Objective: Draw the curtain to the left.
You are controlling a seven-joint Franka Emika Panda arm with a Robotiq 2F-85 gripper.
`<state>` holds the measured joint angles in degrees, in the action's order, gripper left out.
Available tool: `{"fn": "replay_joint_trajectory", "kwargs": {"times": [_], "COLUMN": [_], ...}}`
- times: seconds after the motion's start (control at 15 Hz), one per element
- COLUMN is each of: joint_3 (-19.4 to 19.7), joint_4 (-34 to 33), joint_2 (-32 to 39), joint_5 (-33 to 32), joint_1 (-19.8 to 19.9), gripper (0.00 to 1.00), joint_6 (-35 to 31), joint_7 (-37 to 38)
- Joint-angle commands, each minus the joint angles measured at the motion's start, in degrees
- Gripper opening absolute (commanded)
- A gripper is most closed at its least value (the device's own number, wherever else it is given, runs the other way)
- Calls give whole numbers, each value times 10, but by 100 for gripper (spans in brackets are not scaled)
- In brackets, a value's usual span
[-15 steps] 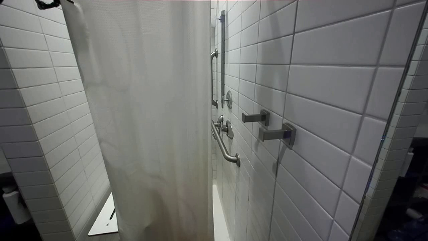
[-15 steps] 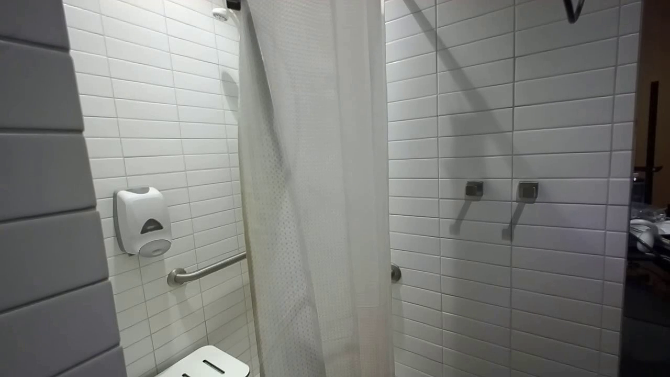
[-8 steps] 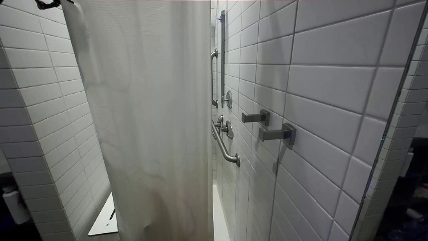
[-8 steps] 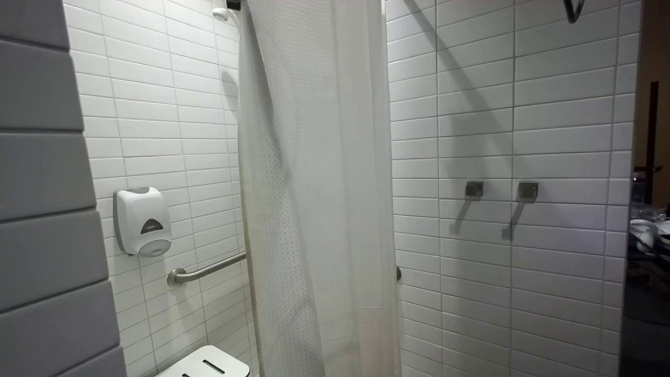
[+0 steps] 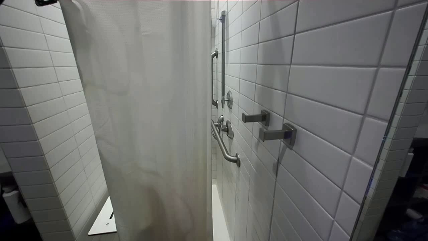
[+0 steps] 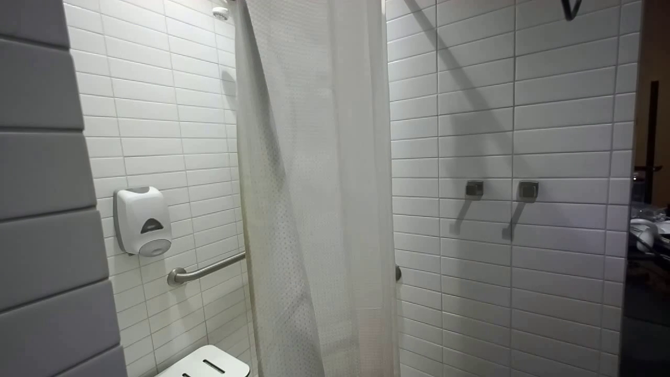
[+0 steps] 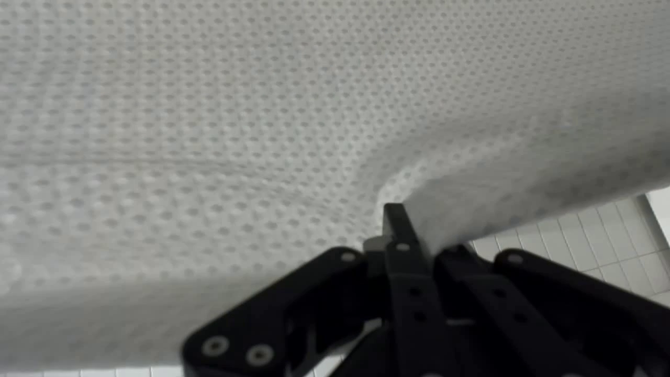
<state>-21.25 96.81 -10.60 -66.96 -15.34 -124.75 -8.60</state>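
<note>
Wrist view: our hand (image 7: 425, 235), pinched tight, holds the curtain (image 7: 209, 115) near an edge. Its length hangs upright; we likely pull leftward, crosswise.

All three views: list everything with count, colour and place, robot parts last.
Curtain: one, off-white, hanging across all three views
Tiled walls: at least two, white, beside the curtain
Wall hooks: two, grey, right of the curtain
Wall dispenser: one, white, left of the curtain
Grab bars: at least two, grey, along the walls
Rail: one, grey, right of the curtain
Round fittings: at least two, silver, near the rail
Shower head: one, white, upper left
Slotted seat: one, white, lower left
Cylindrical object: one, white, lower left picture edge
Clutter: count unclear, partly white, right picture edge
Loop: one, black, top picture edge, nature unclear
Fingers: two, black, closed on the curtain
</note>
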Motion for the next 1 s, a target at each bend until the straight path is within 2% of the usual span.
{"fn": "replay_joint_trajectory", "kwargs": {"times": [0.0, 0.93], "joint_3": [-15, -50], "joint_4": [-18, -68], "joint_2": [20, 80], "joint_5": [-24, -79], "joint_1": [-17, -68], "gripper": [0, 0], "joint_6": [1, -2], "joint_7": [-10, -75]}}
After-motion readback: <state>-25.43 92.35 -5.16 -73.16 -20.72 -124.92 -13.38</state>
